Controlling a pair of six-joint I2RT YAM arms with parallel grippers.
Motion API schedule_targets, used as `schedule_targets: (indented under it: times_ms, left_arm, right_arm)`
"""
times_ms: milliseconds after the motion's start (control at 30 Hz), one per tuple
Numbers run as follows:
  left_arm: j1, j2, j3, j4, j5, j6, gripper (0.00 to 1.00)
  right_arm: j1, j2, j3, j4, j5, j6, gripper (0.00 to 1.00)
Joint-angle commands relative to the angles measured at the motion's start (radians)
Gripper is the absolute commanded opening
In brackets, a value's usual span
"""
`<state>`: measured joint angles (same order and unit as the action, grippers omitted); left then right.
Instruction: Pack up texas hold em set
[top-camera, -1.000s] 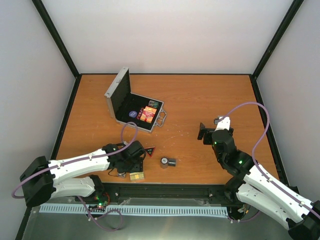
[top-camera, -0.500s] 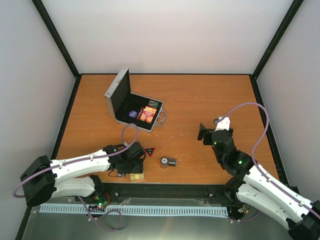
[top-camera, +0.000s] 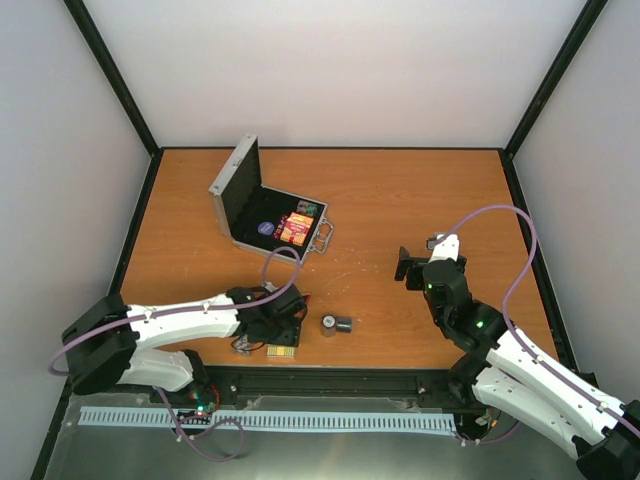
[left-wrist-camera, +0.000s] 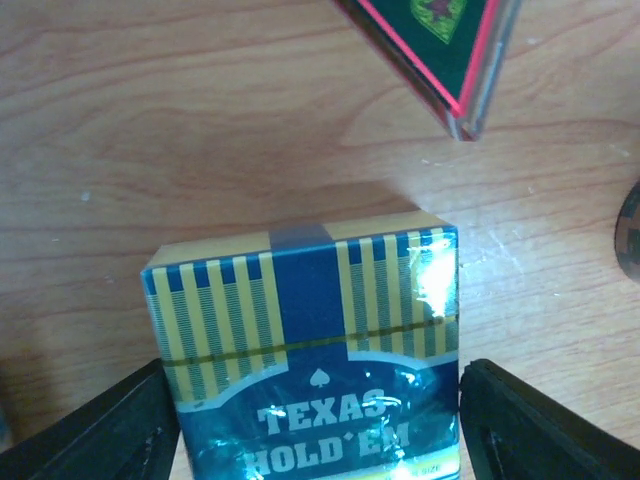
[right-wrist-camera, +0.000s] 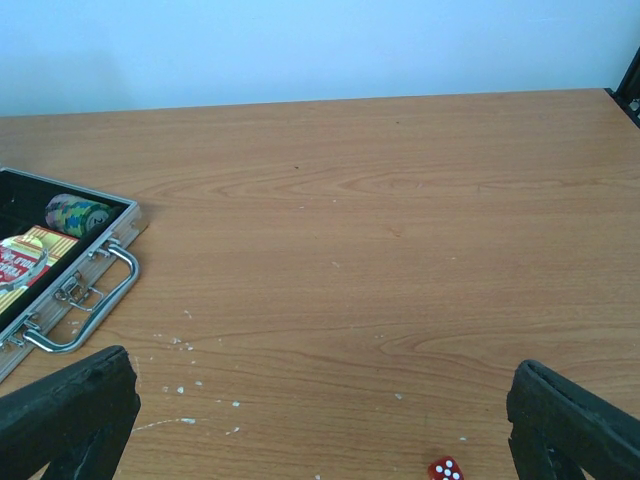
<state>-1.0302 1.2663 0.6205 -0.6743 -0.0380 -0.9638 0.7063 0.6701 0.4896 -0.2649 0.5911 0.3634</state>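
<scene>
Left jaws low at near edge of worktop (top-camera: 420, 190), straddling blue-and-gold card box (left-wrist-camera: 310, 350), one finger (left-wrist-camera: 130, 430) close against each side; whether they grip it, cannot tell. Red-edged triangle (left-wrist-camera: 440, 50) just beyond box, not touching. Chip stack (top-camera: 336, 324) lies to right. Right jaws spread wide, holding nothing; red die (right-wrist-camera: 445, 468) near them. Silver case (top-camera: 232, 185) open, far left, red card box (top-camera: 295, 228) inside

We see a wood surface (top-camera: 420, 190), w/ white specks (right-wrist-camera: 180, 345) mid-way. On it: open silver case (top-camera: 268, 215) at far left, card box (left-wrist-camera: 310, 340) by near edge, red-edged triangle (left-wrist-camera: 440, 40) just beyond, chip stack (top-camera: 336, 324) to its right, red die (right-wrist-camera: 445, 469).
</scene>
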Motion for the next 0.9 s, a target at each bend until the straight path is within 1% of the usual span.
schedule_targets:
  times_ms: [0, 133, 300, 667, 867]
  left_arm:
    - [-0.065, 0.061, 0.058, -0.036, -0.043, 0.016, 0.78]
    - [-0.103, 0.110, 0.094, -0.077, -0.078, -0.003, 0.82]
    - [-0.123, 0.147, 0.121, -0.102, -0.104, -0.010, 0.83]
    - [-0.126, 0.150, 0.124, -0.109, -0.123, -0.017, 0.75]
    - [-0.125, 0.142, 0.119, -0.089, -0.112, 0.006, 0.68]
  right_arm:
    - [-0.008, 0.000, -0.008, 0.027, 0.028, 0.003, 1.00]
    - [-0.008, 0.001, -0.008, 0.025, 0.028, 0.002, 1.00]
    - [-0.008, -0.001, -0.009, 0.025, 0.029, 0.002, 1.00]
    - [-0.008, 0.000, -0.013, 0.030, 0.028, 0.000, 1.00]
    - [-0.008, 0.013, -0.011, 0.032, 0.027, -0.001, 1.00]
